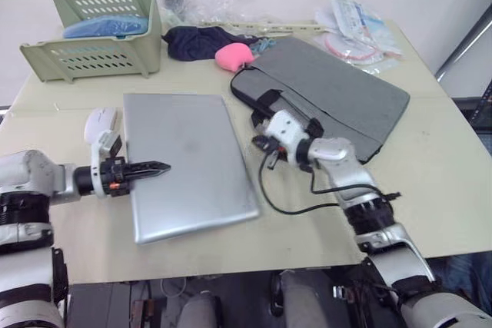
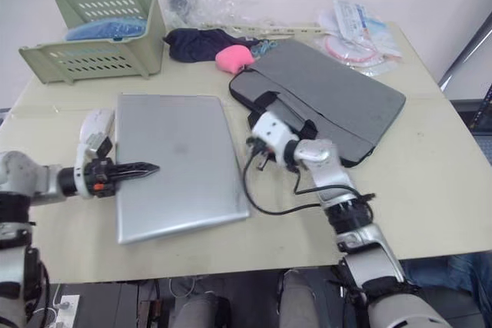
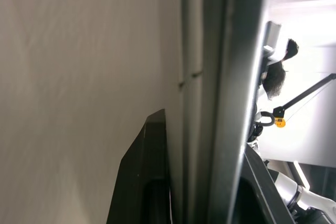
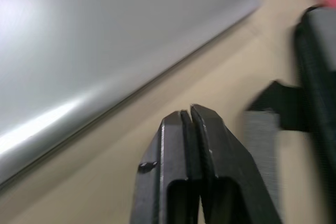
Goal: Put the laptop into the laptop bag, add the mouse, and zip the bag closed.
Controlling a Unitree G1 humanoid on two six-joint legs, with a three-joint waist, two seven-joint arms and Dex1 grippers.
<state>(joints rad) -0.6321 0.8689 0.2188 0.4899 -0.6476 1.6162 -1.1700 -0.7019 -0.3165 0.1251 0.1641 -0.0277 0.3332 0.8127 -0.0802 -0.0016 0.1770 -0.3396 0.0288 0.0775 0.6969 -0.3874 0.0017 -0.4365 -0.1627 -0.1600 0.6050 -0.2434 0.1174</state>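
Note:
The silver laptop (image 1: 188,163) lies on the table with its left edge raised, left of the grey laptop bag (image 1: 338,90). My left gripper (image 1: 157,167) reaches in over the laptop's left edge. In the left wrist view that edge (image 3: 210,77) sits clamped between the two black fingers (image 3: 149,171). The white mouse (image 1: 100,122) rests just off the laptop's left side, beside my left wrist. My right gripper (image 1: 259,144) hovers between the laptop and the bag's near corner with its black strap (image 1: 265,101). Its fingers (image 4: 173,129) are shut with nothing held.
A pink toy (image 1: 234,56) and a dark cloth (image 1: 196,40) lie behind the bag. A green basket (image 1: 92,32) stands at the back left and plastic packets (image 1: 354,28) at the back right. A black cable (image 1: 284,205) loops from my right arm onto the table.

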